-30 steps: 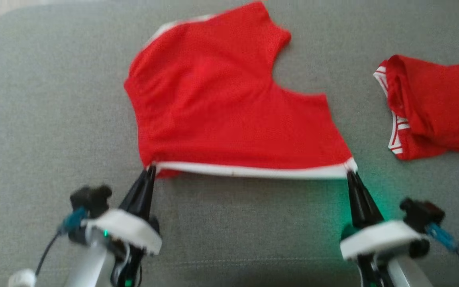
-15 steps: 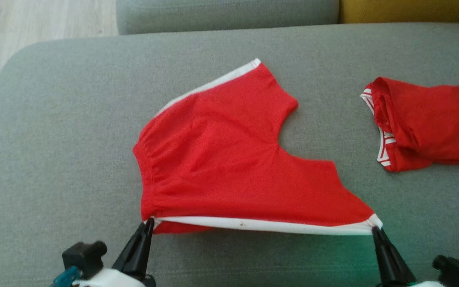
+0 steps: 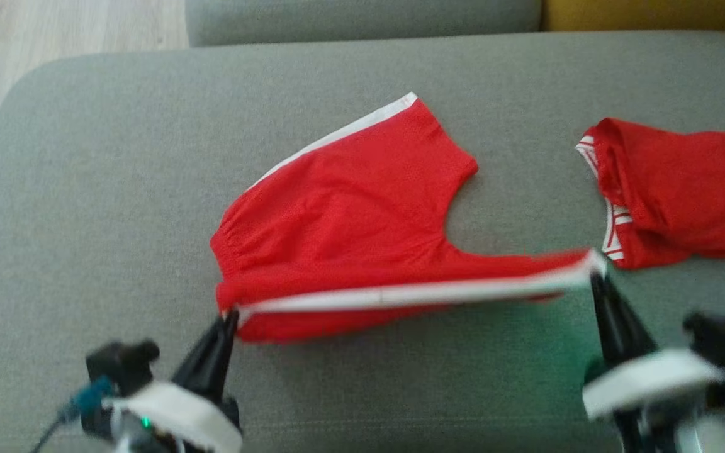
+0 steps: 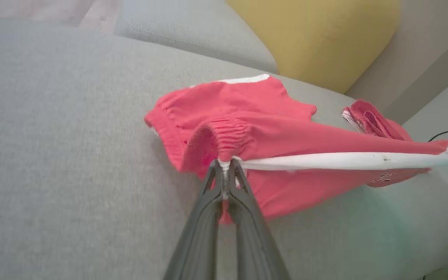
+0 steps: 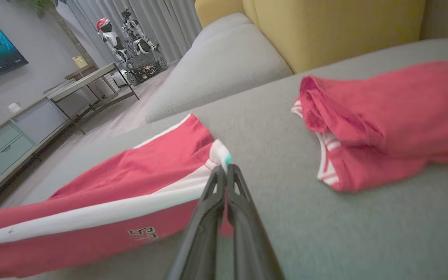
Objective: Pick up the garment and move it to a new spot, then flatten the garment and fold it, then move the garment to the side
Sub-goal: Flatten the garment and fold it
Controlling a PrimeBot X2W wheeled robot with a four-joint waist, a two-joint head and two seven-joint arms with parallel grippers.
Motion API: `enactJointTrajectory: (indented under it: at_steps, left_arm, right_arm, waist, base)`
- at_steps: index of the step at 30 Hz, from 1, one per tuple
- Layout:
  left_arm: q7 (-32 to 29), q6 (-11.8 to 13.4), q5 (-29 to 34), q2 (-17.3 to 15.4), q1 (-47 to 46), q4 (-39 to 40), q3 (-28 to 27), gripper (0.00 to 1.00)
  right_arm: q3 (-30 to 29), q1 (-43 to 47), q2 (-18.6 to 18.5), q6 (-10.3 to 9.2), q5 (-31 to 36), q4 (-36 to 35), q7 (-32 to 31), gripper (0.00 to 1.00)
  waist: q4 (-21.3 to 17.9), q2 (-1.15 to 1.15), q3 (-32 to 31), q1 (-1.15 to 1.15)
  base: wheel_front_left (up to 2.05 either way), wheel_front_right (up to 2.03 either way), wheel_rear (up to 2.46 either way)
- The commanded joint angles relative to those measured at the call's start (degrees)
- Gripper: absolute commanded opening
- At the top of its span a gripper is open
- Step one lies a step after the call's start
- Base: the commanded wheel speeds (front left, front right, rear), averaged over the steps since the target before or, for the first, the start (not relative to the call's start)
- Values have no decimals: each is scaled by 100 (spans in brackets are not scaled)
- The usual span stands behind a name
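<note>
Shorts [image 3: 350, 214], red with a white side stripe [image 3: 413, 292], sit mid-seat [image 3: 85, 189] on grey upholstery. Left gripper [image 3: 229, 316] is at 7 o'clock of the shorts, fingers pressed together on the waistband end of the stripe. In the left wrist view the left gripper [image 4: 226, 166] pinches the gathered elastic where the stripe begins. Right gripper [image 3: 596, 277] is at 4 o'clock of the shorts, closed on the leg-hem end of the stripe. In the right wrist view the right gripper [image 5: 226, 168] nips the white corner between its tips. The stripe is taut between the two pinches and held clear of the seat. Red fabric hangs beneath it, with a small dark print on that flap in the right wrist view. The rest of the shorts lies on the seat beyond, far leg pointing to 1 o'clock with another white stripe along its 11 o'clock edge. Second garment [image 3: 683, 189], red with striped white trim, lies crumpled at 3 o'clock of the shorts; the right wrist view shows bare seat between the two. Farther off are a grey back cushion [image 3: 362, 19] at 12 o'clock, a yellow cushion [image 3: 646, 12] at 1 o'clock and pale wood floor [image 3: 54, 31] at 11 o'clock. Head view is somewhat blurred.
</note>
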State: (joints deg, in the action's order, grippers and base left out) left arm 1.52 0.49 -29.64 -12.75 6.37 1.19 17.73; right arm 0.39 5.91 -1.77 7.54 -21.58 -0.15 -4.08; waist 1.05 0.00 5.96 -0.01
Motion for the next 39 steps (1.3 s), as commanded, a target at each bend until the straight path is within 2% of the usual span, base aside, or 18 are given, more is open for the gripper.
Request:
enactJointTrajectory:
  at_steps: [1,8,18,24,30,31,32,33,39]
  left_arm:
    - [-10,35,-60,-146,-376,117,-354,0]
    - [-179,-254,-304,-31,-1367,-318,-311,0]
    - [-142,-532,-493,276,-2728,-1247,-170,0]
    - [153,-636,-554,450,-3290,-1917,-117,0]
    - [343,-719,-630,558,-3748,-2542,12,0]
    - [350,-730,-644,561,-3804,-2638,43,35]
    - [366,-740,-661,557,-3849,-2721,63,80]
    - [397,-748,-685,554,-3886,-2785,73,100]
    - [628,-770,-735,526,-3945,-3033,123,100]
  right_arm:
    - [25,-364,-110,-5,60,-143,-6,0]
    - [365,-2283,-110,-5,360,927,-227,0]
    - [785,-4830,-156,-5,372,3281,13,0]
    - [1053,-5853,-151,-5,288,4530,451,0]
    - [1340,-6470,-138,-5,113,5445,915,0]
    - [1398,-6541,-134,-5,82,5570,982,30]
    - [1484,-6605,-129,-5,45,5657,1063,100]
    - [1571,-6659,-125,-5,-3,5739,1129,100]
    - [1974,-6760,-114,-5,-301,5938,1552,100]
  waist:
    - [68,0,142,1]
    - [351,0,677,1]
    - [772,0,1396,1]
    - [912,0,1675,1]
    - [959,0,1837,1]
    - [947,0,1855,1]
    - [922,0,1874,1]
    - [900,0,1893,1]
    - [831,0,1880,1]
  base:
    - [0,0,0]
    - [0,0,0]
    - [0,0,0]
    - [0,0,0]
    - [0,0,0]
    - [0,0,0]
    - [0,0,0]
    - [0,0,0]
    - [0,0,0]
